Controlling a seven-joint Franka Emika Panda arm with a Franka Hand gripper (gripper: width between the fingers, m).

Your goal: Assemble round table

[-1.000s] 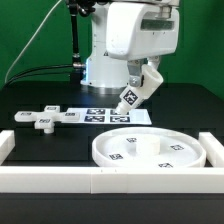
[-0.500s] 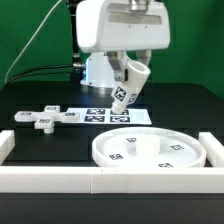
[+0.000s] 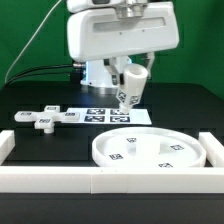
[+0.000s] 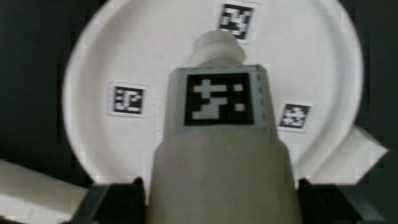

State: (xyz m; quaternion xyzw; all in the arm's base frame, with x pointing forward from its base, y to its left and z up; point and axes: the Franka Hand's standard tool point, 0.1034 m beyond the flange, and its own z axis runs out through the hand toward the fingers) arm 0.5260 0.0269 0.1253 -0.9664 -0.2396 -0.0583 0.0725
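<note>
My gripper [image 3: 131, 74] is shut on the short white cylindrical leg [image 3: 128, 92] and holds it in the air, nearly upright with its tagged side showing, above the back edge of the large round disc [image 3: 150, 150]. In the wrist view the leg [image 4: 217, 120] fills the middle between my dark fingers [image 4: 111, 203], with the disc [image 4: 125, 55] and its tags below it. The disc lies flat against the front wall. The small cross-shaped base [image 3: 42, 118] lies on the black table at the exterior view's left, apart from the rest.
The marker board [image 3: 100, 115] lies flat behind the disc, under the held leg. A white rectangular border wall [image 3: 60, 180] runs along the front, with corner pieces at both sides. The robot's base stands at the back.
The arm has swung toward the exterior view's left with the leg in its grip. The leg has turned from tilted to nearly upright. Disc and base have not moved.
</note>
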